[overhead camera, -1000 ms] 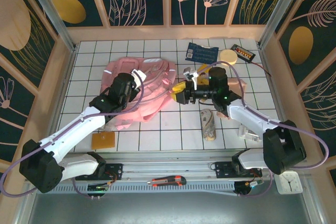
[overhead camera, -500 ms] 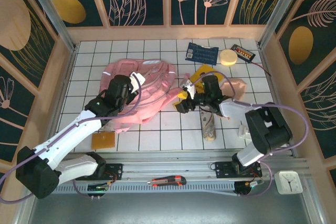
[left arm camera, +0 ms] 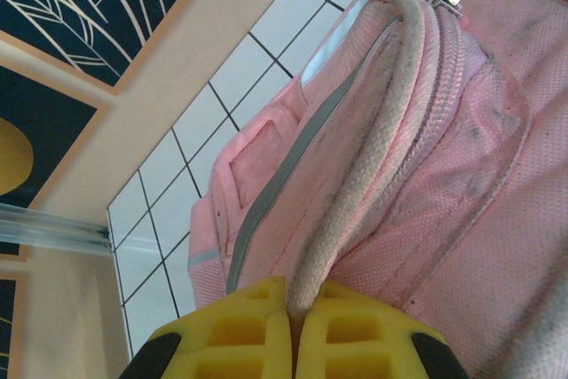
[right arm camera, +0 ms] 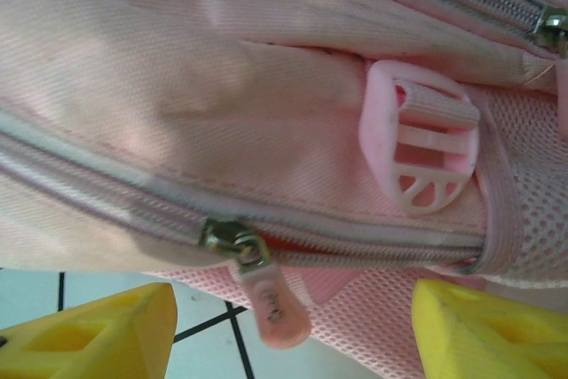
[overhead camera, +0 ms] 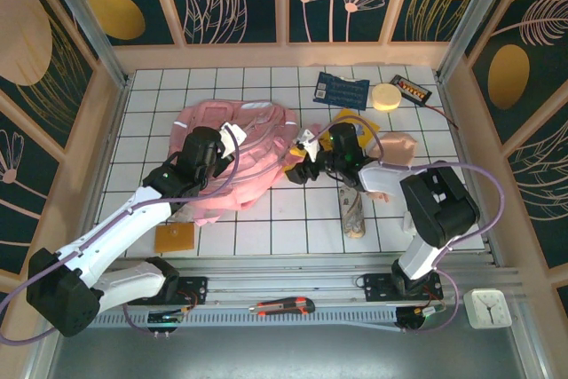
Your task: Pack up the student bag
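Note:
The student bag (overhead camera: 253, 144), a big soft pink backpack, lies on the tiled table left of centre. My left gripper (overhead camera: 226, 133) rests on top of it, its yellow fingers (left arm camera: 231, 330) shut on the bag's pale piped seam (left arm camera: 355, 184). A grey reflective strip (left arm camera: 275, 184) runs beside that seam. My right gripper (overhead camera: 297, 166) is at the bag's right edge and stands open. Its yellow fingertips (right arm camera: 98, 335) sit either side of a pink zip pull (right arm camera: 273, 306), which hangs from a metal slider (right arm camera: 226, 237) and is not touched. A pink plastic buckle (right arm camera: 424, 144) lies just above the zip.
Behind the right arm lie a blue booklet (overhead camera: 341, 90), a pale round disc (overhead camera: 385, 97) and a black device (overhead camera: 412, 88). A peach cloth (overhead camera: 401, 145) and a patterned roll (overhead camera: 353, 210) lie right of centre. An orange square (overhead camera: 174, 237) sits front left.
The right arm has folded in and brought its gripper down to the bag's edge, with the jaws spread wider. The left gripper has kept its hold on the seam.

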{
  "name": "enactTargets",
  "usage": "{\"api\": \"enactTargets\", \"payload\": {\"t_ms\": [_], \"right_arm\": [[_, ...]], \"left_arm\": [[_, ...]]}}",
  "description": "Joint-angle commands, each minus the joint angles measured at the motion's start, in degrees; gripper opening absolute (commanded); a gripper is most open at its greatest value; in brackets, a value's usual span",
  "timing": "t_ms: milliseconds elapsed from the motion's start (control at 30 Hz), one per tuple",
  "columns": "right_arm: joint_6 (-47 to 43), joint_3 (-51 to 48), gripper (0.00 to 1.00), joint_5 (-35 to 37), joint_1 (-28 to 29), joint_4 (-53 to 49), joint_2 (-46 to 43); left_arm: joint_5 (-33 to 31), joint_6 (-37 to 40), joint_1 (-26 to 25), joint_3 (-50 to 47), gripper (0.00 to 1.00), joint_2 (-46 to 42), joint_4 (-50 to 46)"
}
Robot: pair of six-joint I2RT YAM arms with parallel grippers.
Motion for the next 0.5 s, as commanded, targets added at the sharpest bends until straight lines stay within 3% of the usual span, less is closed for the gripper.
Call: {"api": "enactTargets", "payload": {"t_ms": [0, 267, 367, 467], "right_arm": [[-0.7, 2.4, 0.7, 1.5, 0.6, 3.3, 1.7], [-0.9, 4.0, 0.57, 2.5, 1.0, 4.2, 4.0], [-1.2, 4.1, 0.42, 2.3, 1.0, 3.9, 4.4], [-1.4, 4.0, 0.2, 2.3, 1.0, 3.5, 4.0]], "left_arm": [[0.0, -0.2, 0.2, 1.1, 0.0, -1.7, 5.6], [-0.1, -0.1, 0.2, 1.3, 0.0, -1.8, 5.2], [-0.3, 0.0, 0.2, 1.5, 0.0, -1.8, 5.1], [-0.7, 0.1, 0.2, 1.4, 0.0, -1.8, 5.1]]}}
